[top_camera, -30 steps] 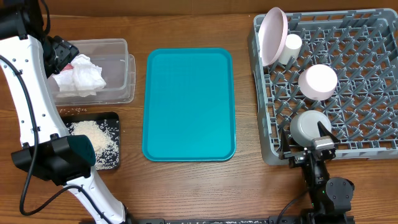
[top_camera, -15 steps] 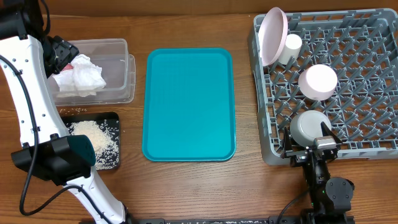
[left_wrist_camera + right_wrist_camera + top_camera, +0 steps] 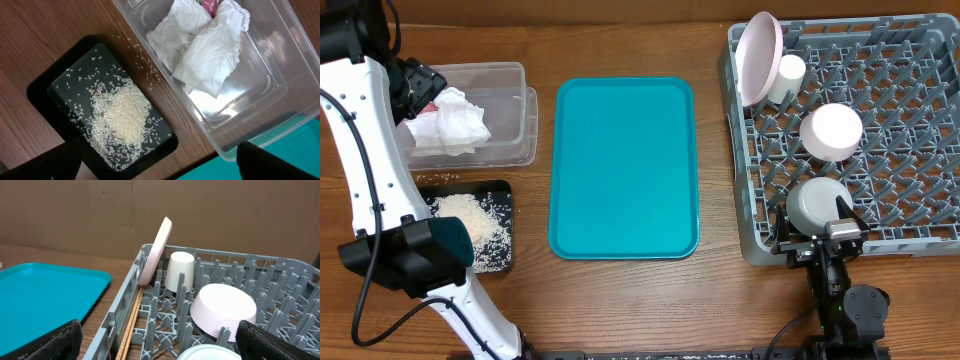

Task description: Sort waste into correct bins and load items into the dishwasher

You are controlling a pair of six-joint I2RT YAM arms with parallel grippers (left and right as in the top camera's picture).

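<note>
Crumpled white napkins (image 3: 450, 122) (image 3: 200, 45) and a red wrapper scrap (image 3: 209, 5) lie in the clear tub (image 3: 515, 75). Rice (image 3: 470, 225) (image 3: 122, 112) is heaped in the black tray (image 3: 502, 190), with stray grains (image 3: 145, 65) on the table beside it. The grey rack (image 3: 910, 150) holds the upright pink plate (image 3: 758, 58), the cup (image 3: 787, 78), the pinkish bowl (image 3: 831, 131) and the grey bowl (image 3: 815, 202). My left gripper (image 3: 420, 88) hangs open above the tub's left end. My right gripper (image 3: 817, 228) stands open at the rack's near edge by the grey bowl, holding nothing.
A large teal tray (image 3: 625, 165) lies bare in the middle of the wooden table. Wooden chopsticks (image 3: 131, 322) lie along the rack's left wall. The left arm's white links (image 3: 365, 150) run down the table's left side past the black tray.
</note>
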